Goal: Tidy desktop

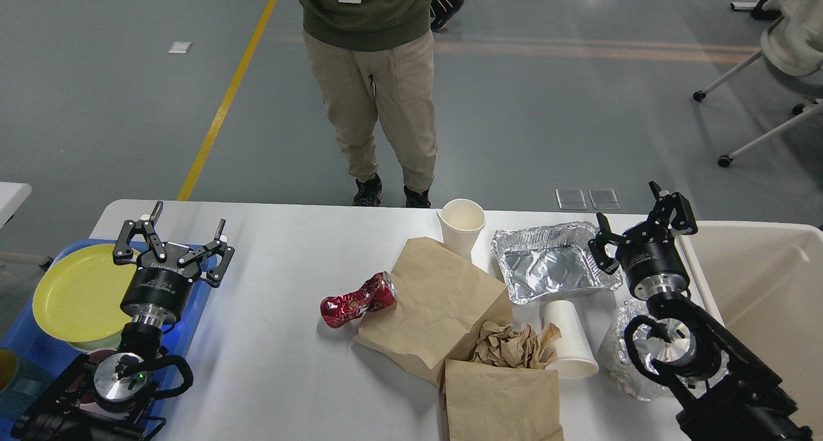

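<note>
The white desktop (270,351) carries scattered litter. A crushed red can (357,299) lies left of two brown paper bags (437,306), with crumpled brown paper (508,346) between them. One white paper cup (461,223) stands upright at the far edge; another cup (567,338) lies on its side. A foil tray (553,260) sits at the right, and crumpled clear plastic (620,357) lies under my right arm. My left gripper (186,230) hovers open at the table's left. My right gripper (633,213) is open above the foil tray's right end, holding nothing.
A blue tray (26,338) at the left holds a yellow plate (77,293). A beige bin (765,299) stands at the right edge. A person (373,74) in khaki trousers stands just beyond the table's far edge. Chair legs (759,81) show at the far right.
</note>
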